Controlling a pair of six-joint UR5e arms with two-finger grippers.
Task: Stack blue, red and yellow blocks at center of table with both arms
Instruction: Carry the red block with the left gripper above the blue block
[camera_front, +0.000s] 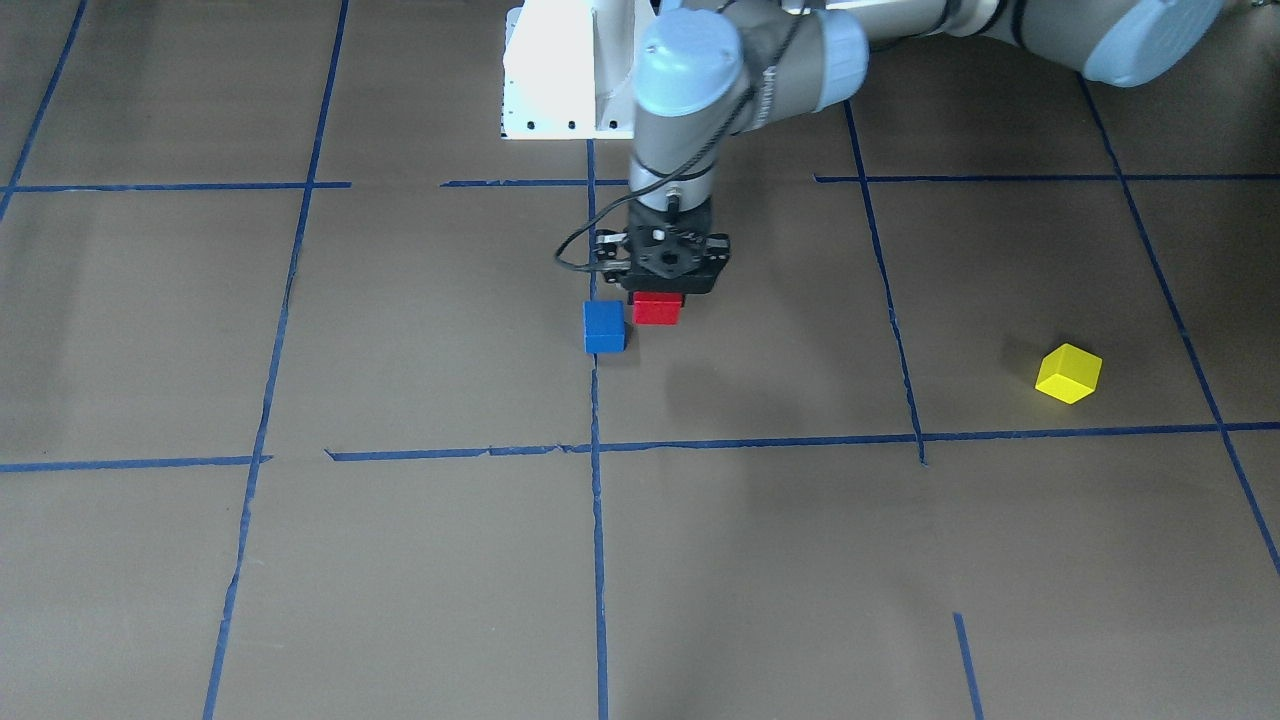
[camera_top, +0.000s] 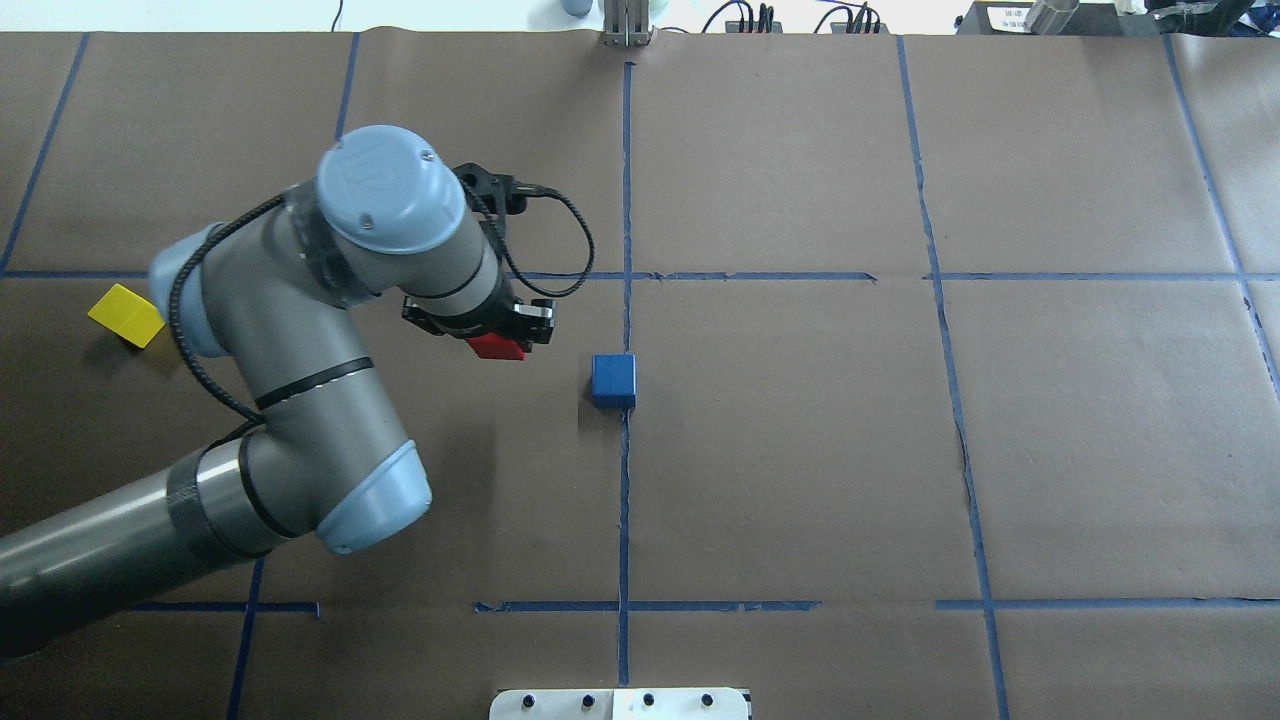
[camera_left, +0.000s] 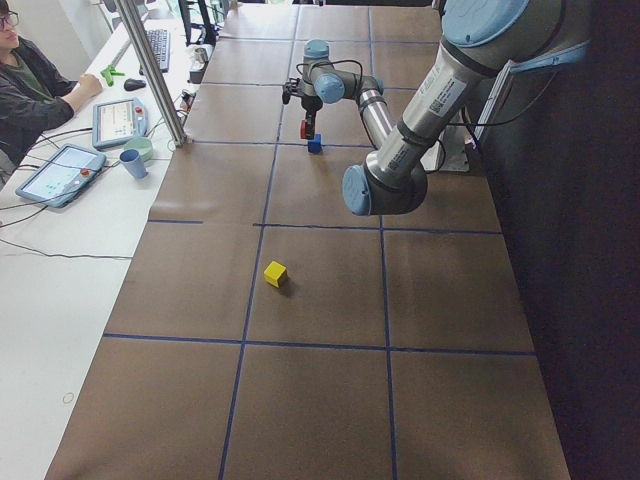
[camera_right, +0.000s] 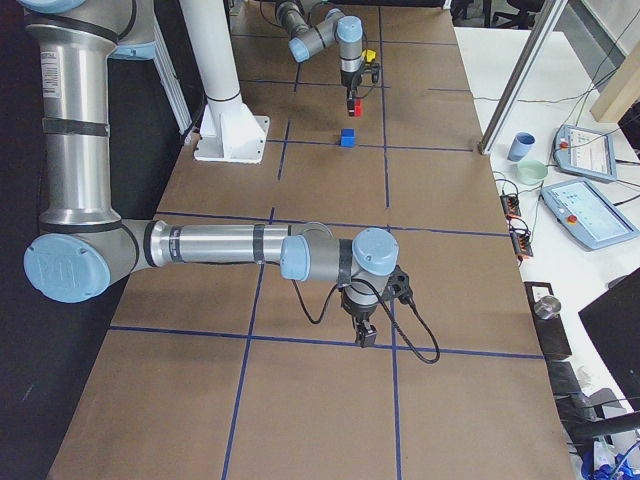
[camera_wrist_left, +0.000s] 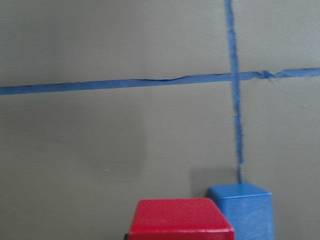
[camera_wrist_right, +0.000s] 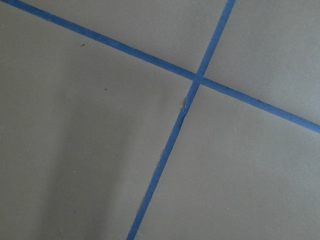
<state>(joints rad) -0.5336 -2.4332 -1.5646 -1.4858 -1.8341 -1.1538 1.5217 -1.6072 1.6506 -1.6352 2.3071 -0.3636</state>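
The left arm (camera_top: 300, 330), closest under the overhead camera, reaches across the desk (camera_top: 800, 480) toward its middle. The right gripper (camera_right: 365, 338) hangs far from the blocks, probably parked out of the way; I cannot tell whether its fingers are open. The left gripper (camera_top: 495, 343) has its fingers clamped on the red block (camera_front: 657, 309), held off the surface just beside the blue block (camera_top: 613, 380), the likely base. The yellow block (camera_front: 1068, 373) lies well apart.

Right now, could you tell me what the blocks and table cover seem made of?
The red block, blue block and yellow block: likely painted wood or plastic, given crisp edges and faint sheen. The table cover: seemingly matte brown paper.
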